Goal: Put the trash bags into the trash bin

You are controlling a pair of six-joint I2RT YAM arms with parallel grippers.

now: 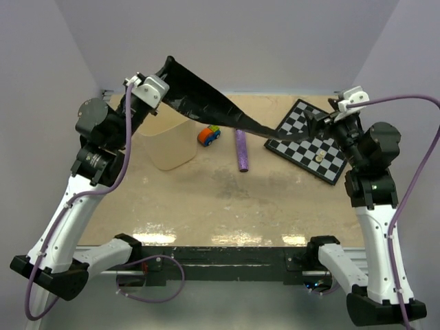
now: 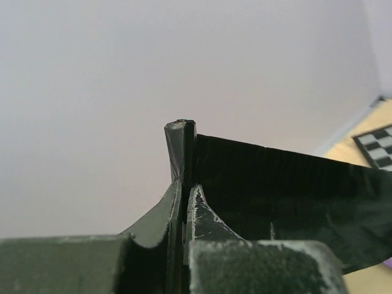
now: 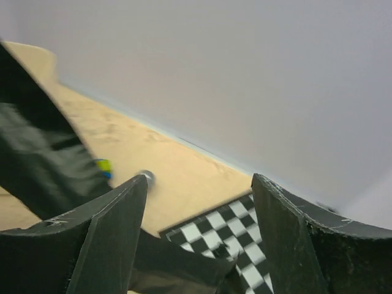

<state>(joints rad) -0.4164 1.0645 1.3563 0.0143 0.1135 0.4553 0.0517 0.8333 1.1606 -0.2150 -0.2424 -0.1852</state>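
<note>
We clamp our left gripper (image 2: pixel 185 177) on a corner of the trash bag (image 2: pixel 275 196), raised above the trash bin (image 1: pixel 168 148). Our right gripper (image 3: pixel 201 180) gapes apart, with the bag's tail to its left.

The bag (image 1: pixel 206 100), dark glossy film, hangs stretched in the air, its high corner pinched in the left claw (image 2: pixel 185 159), tapering down to the right; the cream bin (image 1: pixel 172 144) stands on the table (image 1: pixel 227 206) under its raised end
</note>
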